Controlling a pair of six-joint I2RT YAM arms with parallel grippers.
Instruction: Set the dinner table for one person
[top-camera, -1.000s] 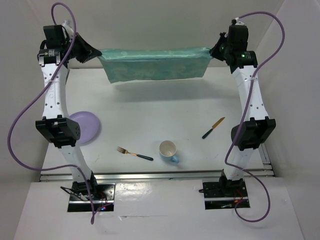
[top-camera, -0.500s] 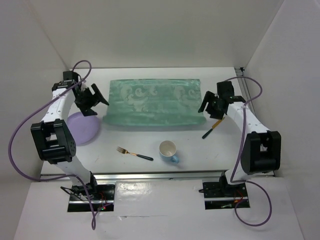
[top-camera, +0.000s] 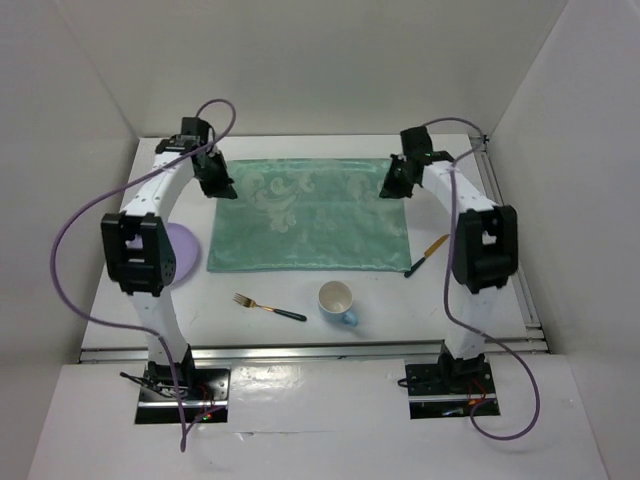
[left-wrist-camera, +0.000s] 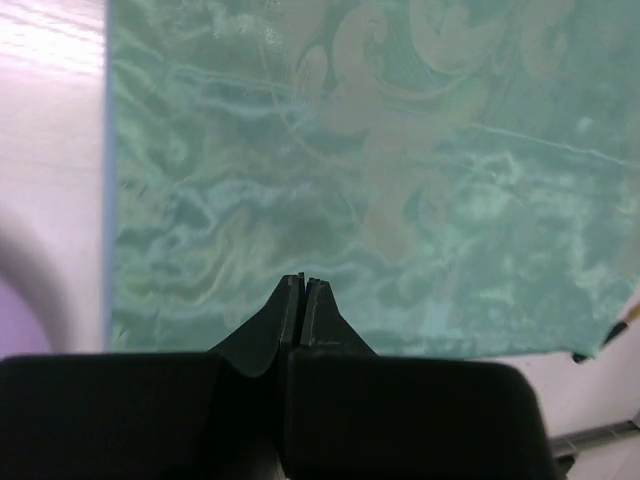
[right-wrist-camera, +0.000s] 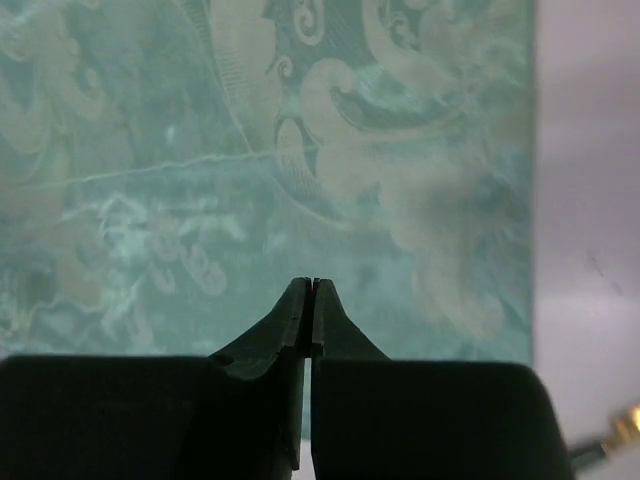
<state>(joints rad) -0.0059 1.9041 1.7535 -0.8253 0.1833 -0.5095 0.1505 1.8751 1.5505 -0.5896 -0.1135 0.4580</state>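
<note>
On the white dinner table (top-camera: 420, 310) a teal-green patterned cloth (top-camera: 305, 215) lies spread flat. My left gripper (top-camera: 222, 188) sits at its far left corner, my right gripper (top-camera: 388, 188) at its far right corner. Seen from the left wrist, the left gripper (left-wrist-camera: 303, 281) has its jaws pressed together over the cloth (left-wrist-camera: 380, 180), with nothing visible between them. The right gripper (right-wrist-camera: 312, 283) is likewise shut above the cloth (right-wrist-camera: 250, 150). Each far corner is hidden beneath a gripper.
A lilac plate (top-camera: 185, 255) lies left of the cloth, partly behind the left arm. A fork (top-camera: 268, 307) and a white-and-blue cup (top-camera: 337, 301) lie in front of the cloth. At the cloth's near right corner is a dark-handled knife (top-camera: 427, 255).
A second ago both grippers held the cloth stretched high in the air. It was lowered and laid flat on the table; both arms now reach down to its far corners.
</note>
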